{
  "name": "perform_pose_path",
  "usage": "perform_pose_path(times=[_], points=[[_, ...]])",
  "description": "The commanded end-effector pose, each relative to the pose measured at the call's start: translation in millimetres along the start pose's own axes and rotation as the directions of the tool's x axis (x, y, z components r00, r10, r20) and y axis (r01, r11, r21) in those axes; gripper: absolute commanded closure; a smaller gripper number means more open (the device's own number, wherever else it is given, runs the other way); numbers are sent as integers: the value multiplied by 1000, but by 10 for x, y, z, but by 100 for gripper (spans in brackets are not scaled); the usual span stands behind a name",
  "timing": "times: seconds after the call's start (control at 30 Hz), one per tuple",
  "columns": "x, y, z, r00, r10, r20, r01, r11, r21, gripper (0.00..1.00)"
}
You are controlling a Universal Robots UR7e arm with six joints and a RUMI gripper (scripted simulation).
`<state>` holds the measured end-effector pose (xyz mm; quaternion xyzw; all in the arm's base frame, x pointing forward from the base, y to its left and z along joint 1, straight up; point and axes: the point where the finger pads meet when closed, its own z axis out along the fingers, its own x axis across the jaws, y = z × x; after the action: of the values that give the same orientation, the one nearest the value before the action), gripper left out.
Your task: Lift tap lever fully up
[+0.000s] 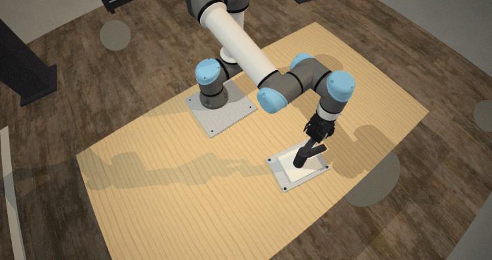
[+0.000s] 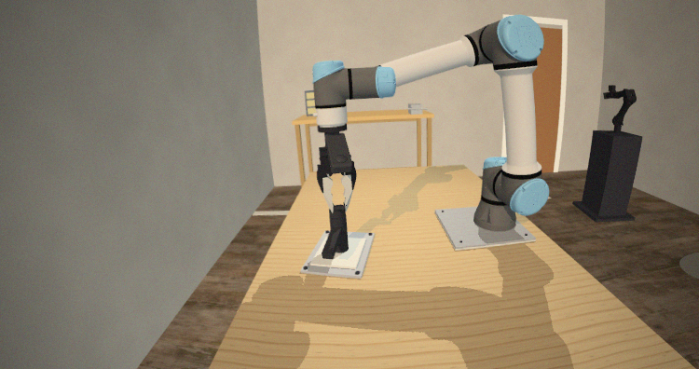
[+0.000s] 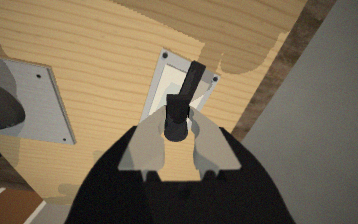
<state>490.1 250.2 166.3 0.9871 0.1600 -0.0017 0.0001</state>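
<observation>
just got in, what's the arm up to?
The arm's hand is shut on the dark lever of a tap, which stands on a small grey plate near one edge of the wooden table. The hand comes at it from above, one pale finger on each side of the lever's tip. In the exterior view the lever stands steeply raised. Whether it is at its full stop cannot be told.
</observation>
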Motion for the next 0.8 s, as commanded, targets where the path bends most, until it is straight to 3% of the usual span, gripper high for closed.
perform_pose_path(times=[0.0, 0.77], points=[[3, 0, -8, 1000, 0, -2, 0, 1000, 0, 100], [3, 11, -24, 1000, 0, -2, 0, 1000, 0, 100]])
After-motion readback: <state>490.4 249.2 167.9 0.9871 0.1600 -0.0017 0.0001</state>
